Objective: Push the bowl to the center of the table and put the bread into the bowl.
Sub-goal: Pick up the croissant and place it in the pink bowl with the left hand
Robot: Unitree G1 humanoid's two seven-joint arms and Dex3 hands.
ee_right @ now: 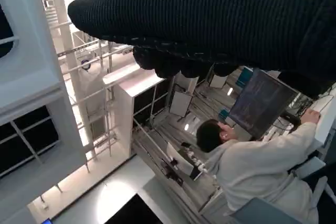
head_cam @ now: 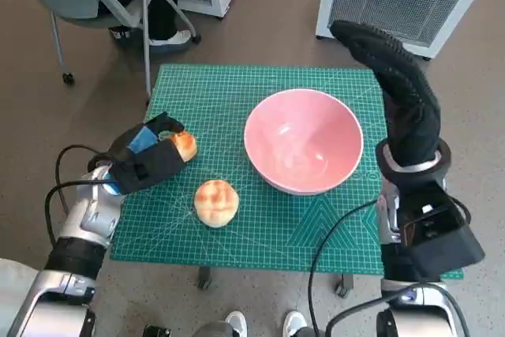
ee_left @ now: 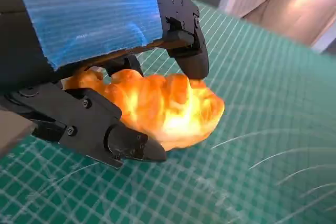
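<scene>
Gripping a golden piece of bread (ee_left: 168,106) between black fingers (ee_left: 191,59) of the left hand (head_cam: 146,159), low over the green cutting mat (head_cam: 237,92) near its left edge. Resting apart on the mat, just right of that hand: a second round bread roll (head_cam: 216,202), uncovered and untouched. Sitting right of centre on the mat: the pink bowl (head_cam: 304,141), upright, nothing inside. Raised beside the bowl's right rim, holding nothing: the gloved right hand (head_cam: 398,84), fingers stretched out, not touching the bowl. Seated at a desk with a monitor, seen in the right wrist view: a person (ee_right: 252,163) in a pale top.
</scene>
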